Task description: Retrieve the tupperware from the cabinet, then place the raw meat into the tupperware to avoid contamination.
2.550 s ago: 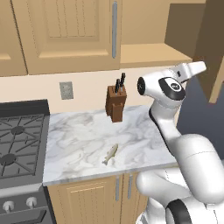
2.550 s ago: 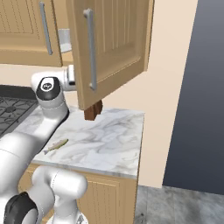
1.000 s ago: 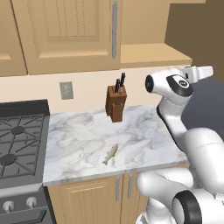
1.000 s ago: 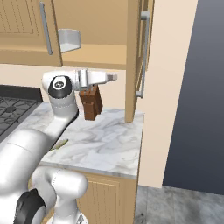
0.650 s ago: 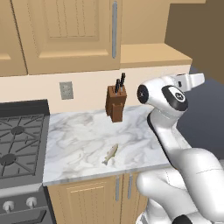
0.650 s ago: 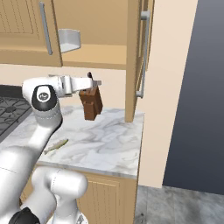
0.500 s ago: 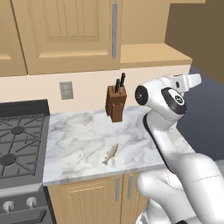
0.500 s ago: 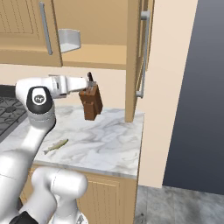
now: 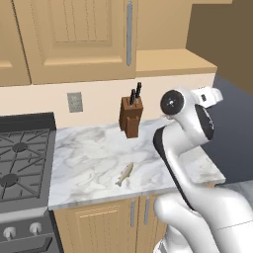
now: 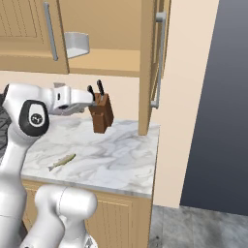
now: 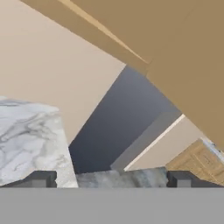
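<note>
Lying on the white marble counter (image 9: 94, 158), a small slender silvery-tan fish (image 9: 124, 174) rests near the front edge, well apart from the brown wooden knife block (image 9: 131, 117). In the light-wood wall cabinet (image 10: 145, 63), right door swung open, sits a white plastic tub (image 10: 76, 45). The two-finger gripper (image 11: 109, 178) hangs above the counter with fingers spread apart, holding nothing.

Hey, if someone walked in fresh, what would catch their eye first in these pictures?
Probably the cabinet with its right door swung wide open and the white tupperware on its shelf. Next, the small raw fish lying bare on the marble counter, in front of the knife block.
</note>
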Motion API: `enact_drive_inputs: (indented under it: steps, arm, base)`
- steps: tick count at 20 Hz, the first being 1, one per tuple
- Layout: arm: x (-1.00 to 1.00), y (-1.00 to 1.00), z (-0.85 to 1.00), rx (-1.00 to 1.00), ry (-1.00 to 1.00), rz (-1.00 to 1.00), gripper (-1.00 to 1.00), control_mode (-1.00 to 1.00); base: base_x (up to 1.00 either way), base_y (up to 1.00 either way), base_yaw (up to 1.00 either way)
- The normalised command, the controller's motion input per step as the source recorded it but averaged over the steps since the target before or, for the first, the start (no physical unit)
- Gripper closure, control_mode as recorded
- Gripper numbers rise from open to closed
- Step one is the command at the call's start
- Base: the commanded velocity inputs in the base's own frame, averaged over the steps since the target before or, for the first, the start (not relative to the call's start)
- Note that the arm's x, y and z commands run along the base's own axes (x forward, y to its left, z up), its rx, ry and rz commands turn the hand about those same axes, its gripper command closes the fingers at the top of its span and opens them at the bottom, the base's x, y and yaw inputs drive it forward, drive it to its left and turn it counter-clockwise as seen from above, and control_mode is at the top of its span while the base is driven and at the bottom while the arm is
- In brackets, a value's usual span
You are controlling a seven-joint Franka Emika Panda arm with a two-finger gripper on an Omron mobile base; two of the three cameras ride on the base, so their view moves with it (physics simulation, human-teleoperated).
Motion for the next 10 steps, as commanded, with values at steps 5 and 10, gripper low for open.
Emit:
enact_drive_inputs:
  steps: [5,10]
  arm:
    - [-0.20,0.21,-0.47,0.17,0.30,0.24,-1.00,-1.00]
    - [-0.21,0.26,-0.17,0.09,0.22,0.26,-1.00,-1.00]
  base:
    - [0.00,0.00,0.00]
    - [0.00,0.00,0.00]
